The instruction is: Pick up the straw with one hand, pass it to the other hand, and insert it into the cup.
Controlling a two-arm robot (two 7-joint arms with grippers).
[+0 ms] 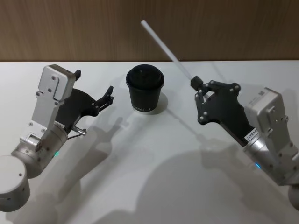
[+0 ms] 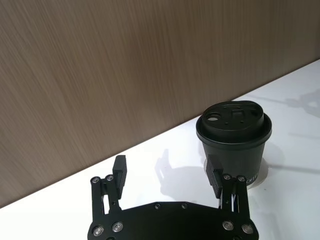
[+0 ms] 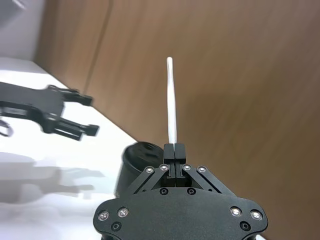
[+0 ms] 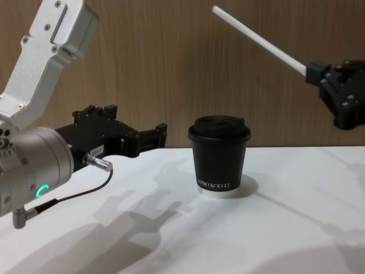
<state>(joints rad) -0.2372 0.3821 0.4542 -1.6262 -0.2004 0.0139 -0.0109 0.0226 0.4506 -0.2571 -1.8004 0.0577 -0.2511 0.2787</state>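
Note:
The white straw (image 1: 166,48) is held in the air, slanting up and to the left, its free end high above the black lidded cup (image 1: 145,88). My right gripper (image 1: 195,83) is shut on the straw's lower end, to the right of the cup and above the table. In the right wrist view the straw (image 3: 171,100) rises straight out of the shut fingertips (image 3: 174,149), with the cup (image 3: 136,161) behind. My left gripper (image 1: 95,84) hovers open and empty just left of the cup. The left wrist view shows the cup (image 2: 234,135) in front of the right-hand finger (image 2: 214,170).
The white table (image 1: 149,168) runs back to a brown wood-grain wall (image 1: 93,28). A thin black cable with a metal plug (image 4: 98,164) hangs from my left wrist. The cup (image 4: 219,157) stands upright on the table with white lettering near its bottom.

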